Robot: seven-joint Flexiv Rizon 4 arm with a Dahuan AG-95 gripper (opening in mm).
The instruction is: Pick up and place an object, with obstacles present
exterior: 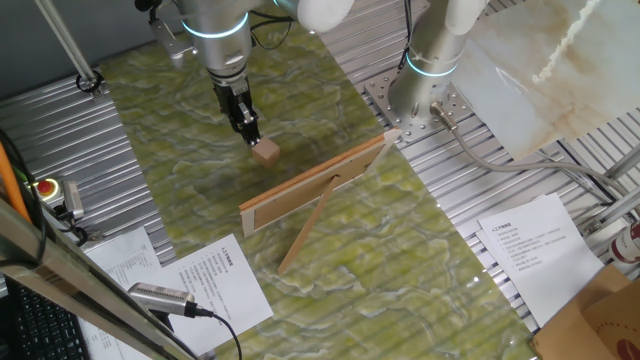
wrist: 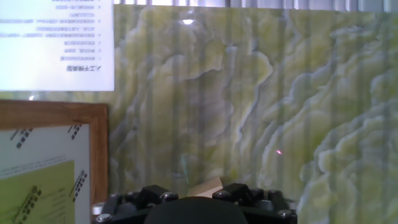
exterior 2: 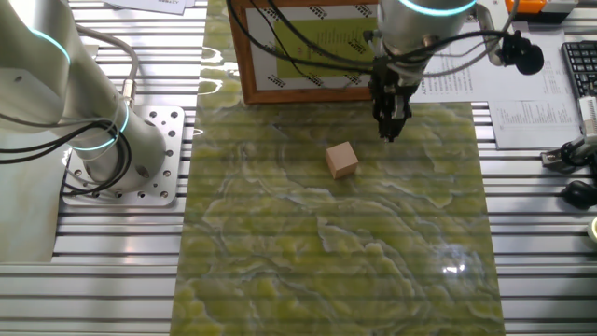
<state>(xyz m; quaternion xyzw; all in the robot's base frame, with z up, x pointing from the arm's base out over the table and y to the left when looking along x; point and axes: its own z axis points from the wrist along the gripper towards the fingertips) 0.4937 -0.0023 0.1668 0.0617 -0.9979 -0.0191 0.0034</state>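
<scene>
The small light-tan wooden cube [exterior: 265,151] sits on the green marbled mat, apart from the board; it also shows in the other fixed view [exterior 2: 342,160] and at the bottom edge of the hand view [wrist: 208,186]. My gripper [exterior: 249,128] hangs just beside the cube, well above the mat, also in the other fixed view [exterior 2: 389,129]. Its fingers are wide open and hold nothing. The long wooden board [exterior: 315,185] stands on edge, held by a slanted prop stick [exterior: 308,237]. Its framed face shows in the other fixed view [exterior 2: 308,47] and the hand view [wrist: 99,149].
A second robot arm's base [exterior: 430,90] stands on the metal table beside the mat, also in the other fixed view [exterior 2: 121,149]. Printed sheets [exterior: 215,285] [exterior: 530,240] lie around the mat, one partly on it. A handheld device [exterior: 160,297] and a red button [exterior: 45,187] sit at the left.
</scene>
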